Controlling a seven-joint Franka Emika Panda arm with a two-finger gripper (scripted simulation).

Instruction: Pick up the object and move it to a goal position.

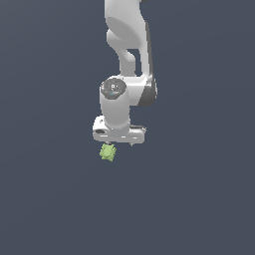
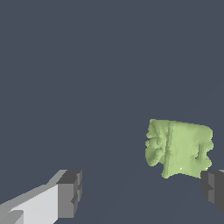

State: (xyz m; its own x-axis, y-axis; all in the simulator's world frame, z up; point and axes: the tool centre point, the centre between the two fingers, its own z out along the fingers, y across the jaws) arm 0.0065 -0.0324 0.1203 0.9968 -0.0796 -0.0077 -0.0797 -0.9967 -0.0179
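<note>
The object is a small light-green lumpy thing on the dark floor, just below the end of the white hand on the exterior view's left. My gripper hangs straight down above it, jaws spread wide with nothing held. In the wrist view the object lies between the two fingers but far off centre. It is close to one dark pad and far from the other finger. I cannot tell whether it touches the near pad. My gripper is open.
A plain dark grey-blue floor lies all around. The arm's white links rise above the hand toward the top of the exterior view.
</note>
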